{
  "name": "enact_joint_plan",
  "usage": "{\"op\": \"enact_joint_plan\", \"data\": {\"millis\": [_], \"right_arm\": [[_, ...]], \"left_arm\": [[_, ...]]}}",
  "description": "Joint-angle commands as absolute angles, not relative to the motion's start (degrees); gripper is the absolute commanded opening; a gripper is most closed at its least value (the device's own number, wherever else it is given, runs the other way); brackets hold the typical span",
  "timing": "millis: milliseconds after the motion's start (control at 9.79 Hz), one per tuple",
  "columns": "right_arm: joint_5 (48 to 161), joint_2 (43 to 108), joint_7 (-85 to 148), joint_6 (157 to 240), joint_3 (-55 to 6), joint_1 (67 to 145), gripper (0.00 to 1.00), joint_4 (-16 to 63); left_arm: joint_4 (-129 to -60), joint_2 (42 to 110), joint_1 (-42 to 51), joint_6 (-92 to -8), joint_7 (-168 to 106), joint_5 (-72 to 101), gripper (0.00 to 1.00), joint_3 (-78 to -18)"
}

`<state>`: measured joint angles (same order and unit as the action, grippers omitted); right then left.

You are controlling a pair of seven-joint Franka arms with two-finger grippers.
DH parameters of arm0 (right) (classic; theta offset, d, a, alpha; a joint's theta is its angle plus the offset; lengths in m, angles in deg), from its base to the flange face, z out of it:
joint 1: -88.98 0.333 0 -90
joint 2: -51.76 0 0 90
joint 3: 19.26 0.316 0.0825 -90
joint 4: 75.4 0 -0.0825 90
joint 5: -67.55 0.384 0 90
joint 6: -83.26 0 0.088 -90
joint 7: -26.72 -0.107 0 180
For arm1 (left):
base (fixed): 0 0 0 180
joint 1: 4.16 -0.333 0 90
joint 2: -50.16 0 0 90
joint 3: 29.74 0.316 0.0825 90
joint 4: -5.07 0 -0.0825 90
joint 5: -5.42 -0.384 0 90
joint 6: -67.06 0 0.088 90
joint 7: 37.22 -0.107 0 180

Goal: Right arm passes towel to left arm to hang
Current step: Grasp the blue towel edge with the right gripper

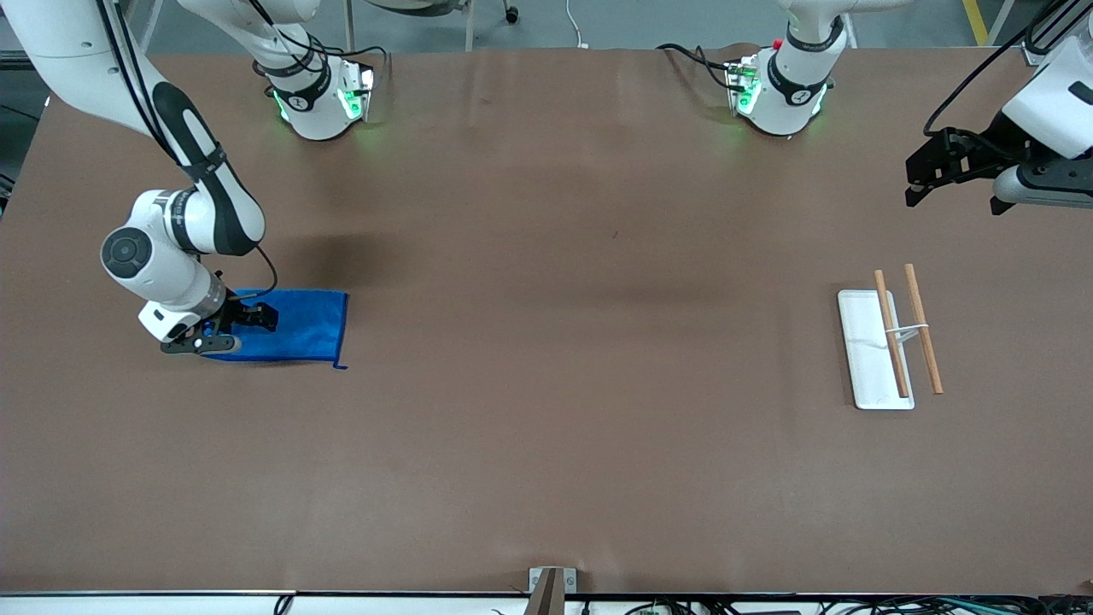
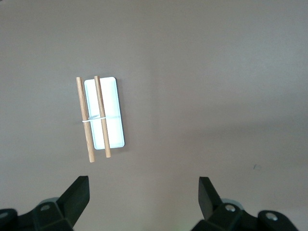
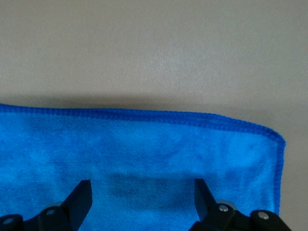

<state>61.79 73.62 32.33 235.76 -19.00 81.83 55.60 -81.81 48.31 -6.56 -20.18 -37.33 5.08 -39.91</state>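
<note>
The blue towel (image 1: 299, 325) lies flat on the brown table toward the right arm's end. My right gripper (image 1: 235, 331) is down on the part of it nearest that end, open, a finger to either side of a patch of cloth. In the right wrist view the towel (image 3: 144, 144) fills the space between the fingers of the right gripper (image 3: 142, 187), and its darker hem runs along the edge. My left gripper (image 1: 952, 201) hangs open in the air at the left arm's end of the table. In its own view the left gripper (image 2: 143, 182) holds nothing.
A white flat base (image 1: 864, 359) carrying two wooden rods (image 1: 924, 329) stands toward the left arm's end, nearer the front camera than the left gripper; the left wrist view shows the rods (image 2: 98, 115) too. A small bracket (image 1: 551, 585) sits at the table's near edge.
</note>
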Motion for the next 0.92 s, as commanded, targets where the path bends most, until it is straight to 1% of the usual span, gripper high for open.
{"op": "enact_joint_plan", "data": {"millis": [0,102,204,307,409,511,613,715,818], "right_arm": [[61.66,73.99,32.26,236.63,-18.74,80.55,0.73,56.87],[62.01,74.0,32.08,236.46,-18.65,80.63,0.61,56.96],[62.1,74.0,31.99,236.37,-18.65,80.46,0.41,57.05],[62.1,74.35,31.56,236.63,-18.65,80.37,0.24,57.4],[62.28,74.44,30.07,236.37,-18.65,80.45,0.03,57.4],[62.45,74.44,29.62,235.93,-18.65,80.71,0.0,57.14],[62.46,74.35,29.88,234.88,-18.65,80.89,0.0,56.27],[62.46,73.65,30.06,228.26,-18.21,80.98,0.0,53.21],[62.46,71.65,29.88,219.32,-17.95,81.07,0.0,49.09]], "left_arm": [[-81.42,49.72,-6.18,-19.07,-38.01,4.11,1.0,-40.02],[-81.59,49.8,-6.27,-18.98,-38.01,4.11,1.0,-40.02],[-81.59,49.8,-6.36,-18.98,-38.09,4.02,1.0,-40.02],[-81.68,49.8,-6.53,-18.89,-38.18,4.1,1.0,-40.02],[-81.86,49.8,-6.8,-18.89,-38.62,4.19,1.0,-40.02],[-81.86,49.8,-6.97,-18.89,-38.62,4.72,1.0,-40.02],[-81.86,49.8,-6.71,-18.98,-38.53,4.98,1.0,-40.02],[-81.77,49.89,-6.45,-18.98,-38.53,6.29,1.0,-40.11],[-81.68,50.24,-6.27,-18.98,-38.53,9.17,1.0,-40.02]]}}
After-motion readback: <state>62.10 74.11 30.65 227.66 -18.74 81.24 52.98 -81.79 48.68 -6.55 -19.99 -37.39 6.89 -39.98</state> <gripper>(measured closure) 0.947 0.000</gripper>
